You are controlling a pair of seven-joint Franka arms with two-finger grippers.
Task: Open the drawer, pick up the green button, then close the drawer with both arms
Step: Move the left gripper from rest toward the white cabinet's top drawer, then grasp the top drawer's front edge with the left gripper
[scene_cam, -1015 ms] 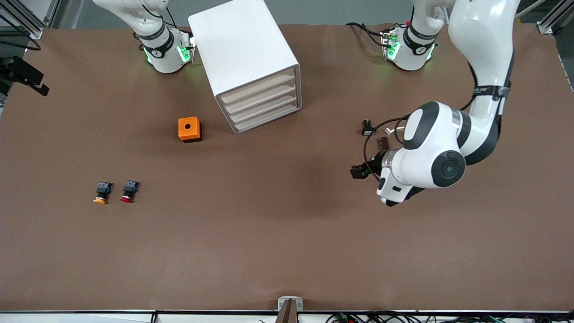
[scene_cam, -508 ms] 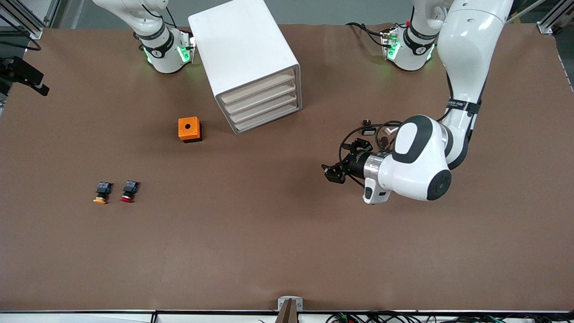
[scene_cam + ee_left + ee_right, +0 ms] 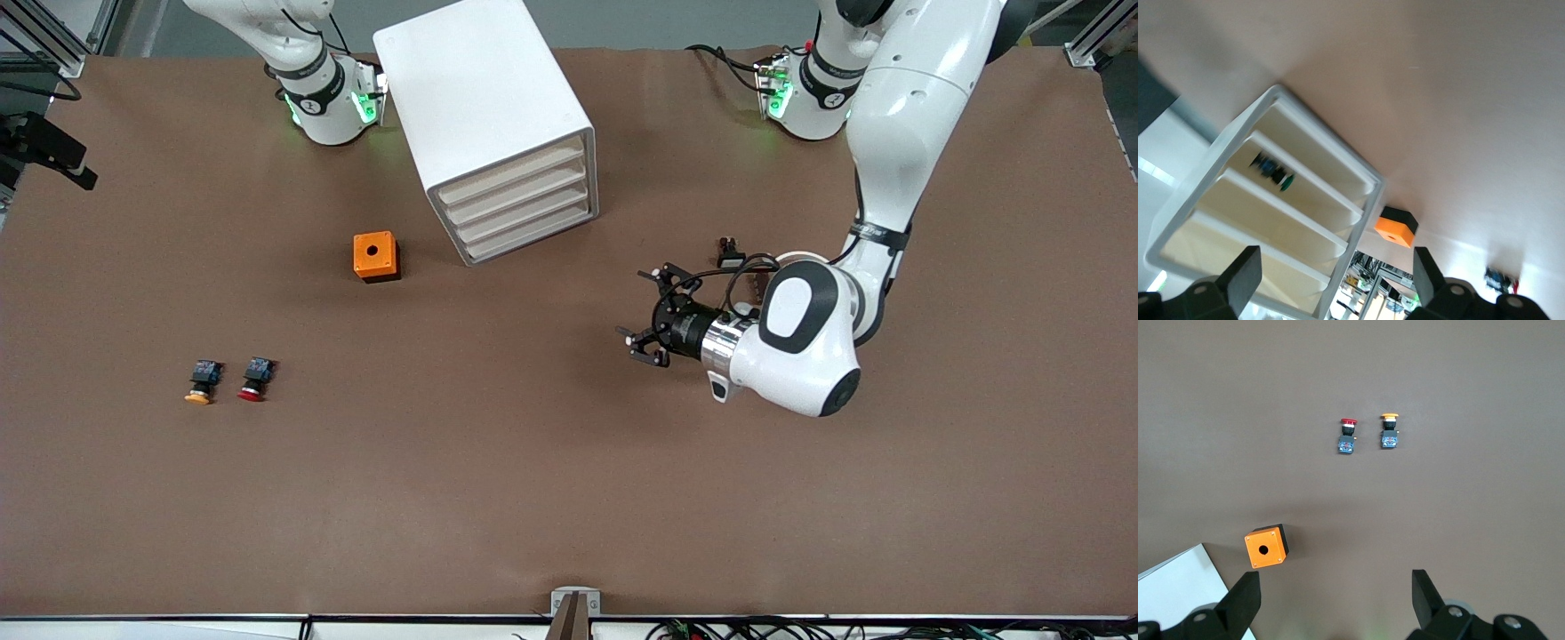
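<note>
The white cabinet (image 3: 484, 107) stands with its four drawer fronts (image 3: 520, 209) all shut. In the left wrist view the green-capped button (image 3: 1275, 172) lies inside one of the lower drawers (image 3: 1305, 193). My left gripper (image 3: 645, 311) is open and empty. It hovers over bare table toward the left arm's end from the cabinet, pointing at the drawer fronts, well apart from them; it also shows in its own view (image 3: 1335, 259). My right gripper (image 3: 1335, 577) is open and empty, high over the table; it is at the left edge of the front view.
An orange box (image 3: 375, 256) with a hole sits beside the cabinet, toward the right arm's end. An orange-capped button (image 3: 201, 380) and a red-capped button (image 3: 255, 380) lie nearer the front camera. Small dark parts (image 3: 729, 258) lie by the left arm.
My left arm has swung its gripper toward the cabinet and turned it to face the drawer fronts. The drawers and the right arm have not moved.
</note>
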